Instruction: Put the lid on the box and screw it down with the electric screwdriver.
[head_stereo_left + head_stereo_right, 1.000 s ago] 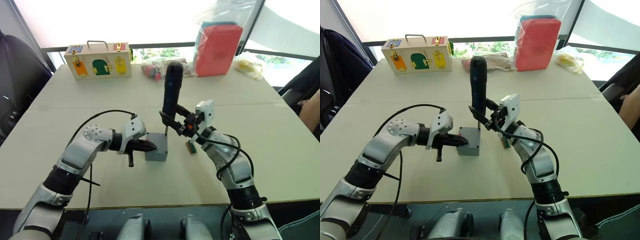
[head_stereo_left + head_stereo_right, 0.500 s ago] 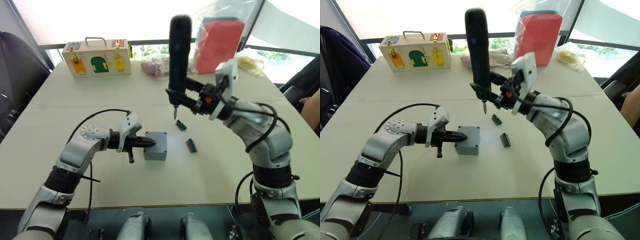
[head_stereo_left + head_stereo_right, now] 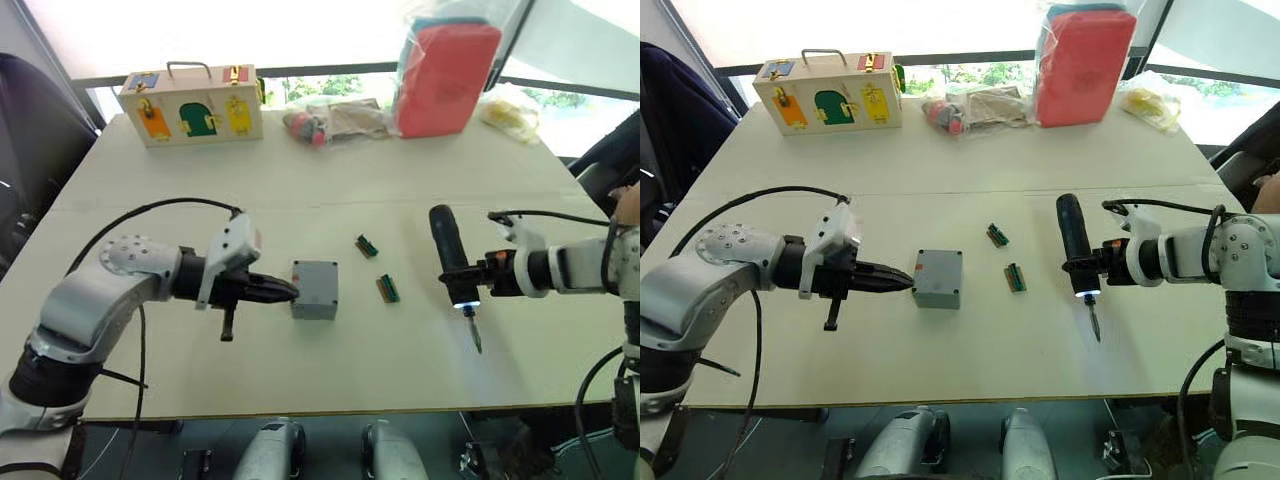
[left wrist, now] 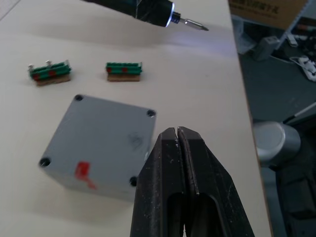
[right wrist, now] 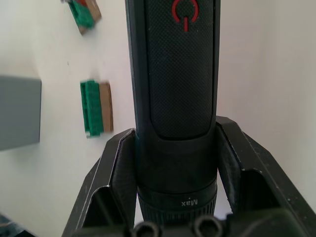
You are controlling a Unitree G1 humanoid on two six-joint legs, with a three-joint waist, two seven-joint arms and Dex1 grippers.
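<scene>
The small grey box (image 3: 315, 289) stands mid-table with the flat lid (image 4: 101, 133) on top, corner holes showing, and a red mark (image 4: 82, 173) on its side. My left gripper (image 3: 288, 291) is shut and empty, its tips at the box's left edge. To the right, my right gripper (image 3: 466, 274) is shut on the electric screwdriver (image 3: 448, 250). The black tool lies nearly flat, low over the table. Its lit tip and bit (image 3: 473, 333) point toward the table's near edge, well clear of the box.
Two green connector pieces (image 3: 367, 245) (image 3: 388, 289) lie between box and screwdriver. At the far edge stand a wooden box with coloured doors (image 3: 193, 103), bagged items (image 3: 330, 120), a red pack in plastic (image 3: 447, 75) and a yellow bag (image 3: 510, 105). A person's hand (image 3: 628, 200) shows at the right.
My right arm has swung the screwdriver from upright over the box, up, then down to the right, where it now lies low over the table. The left gripper has lifted off the lid and drawn back to the box's left edge.
</scene>
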